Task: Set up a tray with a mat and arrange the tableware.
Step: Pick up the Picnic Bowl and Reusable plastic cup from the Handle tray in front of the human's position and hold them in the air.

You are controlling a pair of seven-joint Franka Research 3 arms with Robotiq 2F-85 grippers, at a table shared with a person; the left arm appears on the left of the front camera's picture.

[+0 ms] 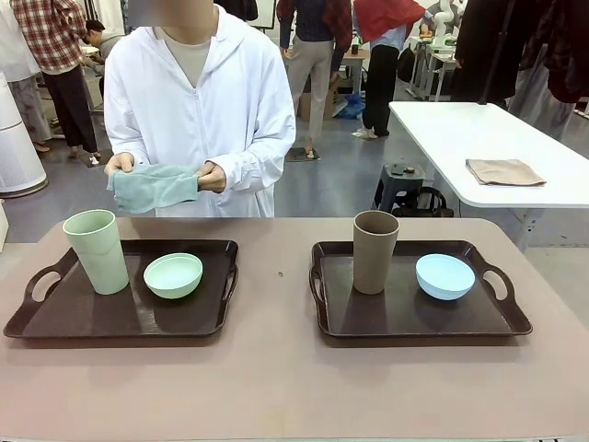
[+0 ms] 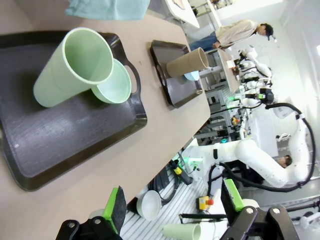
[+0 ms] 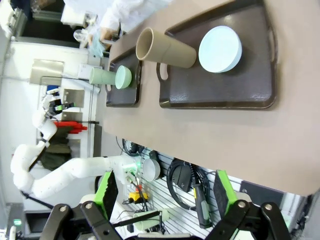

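Two dark brown trays lie side by side on the table. The left tray (image 1: 110, 313) carries a pale green tumbler (image 1: 97, 250) and a mint green bowl (image 1: 173, 274). On the right tray (image 1: 405, 313) stand a brown tumbler (image 1: 375, 250) and a light blue bowl (image 1: 444, 275). Across the table, a person holds the mat (image 1: 155, 187), a folded teal cloth, in both hands. My left gripper (image 2: 175, 202) is open and hangs off the table's near edge, back from the left tray (image 2: 60, 135). My right gripper (image 3: 165, 192) is open too, back from the right tray (image 3: 220, 85).
A white side table (image 1: 479, 138) at the back right bears a tan cloth (image 1: 503, 171), with a stool (image 1: 402, 180) beside it. People stand farther back. Bare tabletop runs between the trays and along the near edge.
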